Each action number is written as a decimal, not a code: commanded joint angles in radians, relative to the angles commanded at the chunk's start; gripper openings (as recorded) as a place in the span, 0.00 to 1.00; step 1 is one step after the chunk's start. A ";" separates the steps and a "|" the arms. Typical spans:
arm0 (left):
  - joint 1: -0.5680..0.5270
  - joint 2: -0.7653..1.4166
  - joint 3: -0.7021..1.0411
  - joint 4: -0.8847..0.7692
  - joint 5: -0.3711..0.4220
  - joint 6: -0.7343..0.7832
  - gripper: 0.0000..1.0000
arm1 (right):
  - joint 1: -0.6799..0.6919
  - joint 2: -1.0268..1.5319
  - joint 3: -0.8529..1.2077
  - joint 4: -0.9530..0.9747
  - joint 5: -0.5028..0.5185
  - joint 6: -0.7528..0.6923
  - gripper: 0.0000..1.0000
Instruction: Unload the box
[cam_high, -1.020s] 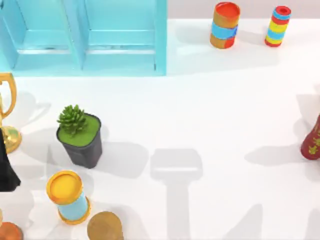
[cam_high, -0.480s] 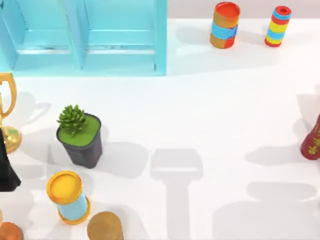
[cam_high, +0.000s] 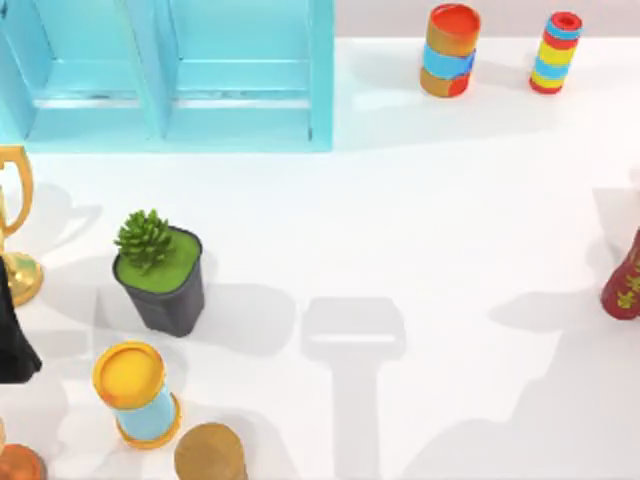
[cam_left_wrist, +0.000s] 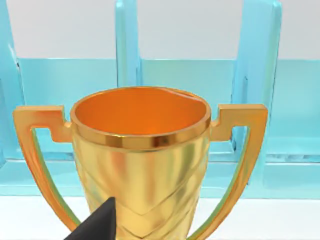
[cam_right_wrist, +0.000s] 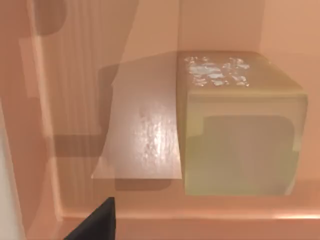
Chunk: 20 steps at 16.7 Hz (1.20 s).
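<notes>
In the right wrist view I look into a salmon-coloured box (cam_right_wrist: 150, 30). A pale yellowish block (cam_right_wrist: 240, 140) lies against one of its inner walls beside a flat pale pinkish sheet (cam_right_wrist: 145, 135). One dark fingertip (cam_right_wrist: 97, 222) of my right gripper pokes in at that view's edge, above the box floor. My left arm is a black shape (cam_high: 10, 335) at the table's left edge, next to a gold trophy (cam_high: 15, 225). The trophy (cam_left_wrist: 140, 150) looms close in the left wrist view, with one dark fingertip (cam_left_wrist: 97, 225) in front of it.
A light blue shelf unit (cam_high: 170, 80) stands at the back left. A potted succulent (cam_high: 160, 275), a yellow-topped blue can (cam_high: 135, 392) and a brown cylinder (cam_high: 210, 455) crowd the front left. Two striped cans (cam_high: 450, 50) (cam_high: 555, 52) stand back right, a dark red bottle (cam_high: 625, 280) at right.
The shadow at the table's front right has grown and shifted. No object on the table has moved.
</notes>
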 joint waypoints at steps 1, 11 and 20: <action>0.000 0.000 0.000 0.000 0.000 0.000 1.00 | 0.000 0.000 0.000 0.000 0.000 0.000 1.00; 0.000 0.000 0.000 0.000 0.000 0.000 1.00 | 0.006 0.059 -0.168 0.237 0.000 0.007 1.00; 0.000 0.000 0.000 0.000 0.000 0.000 1.00 | 0.007 0.109 -0.293 0.403 0.000 0.009 1.00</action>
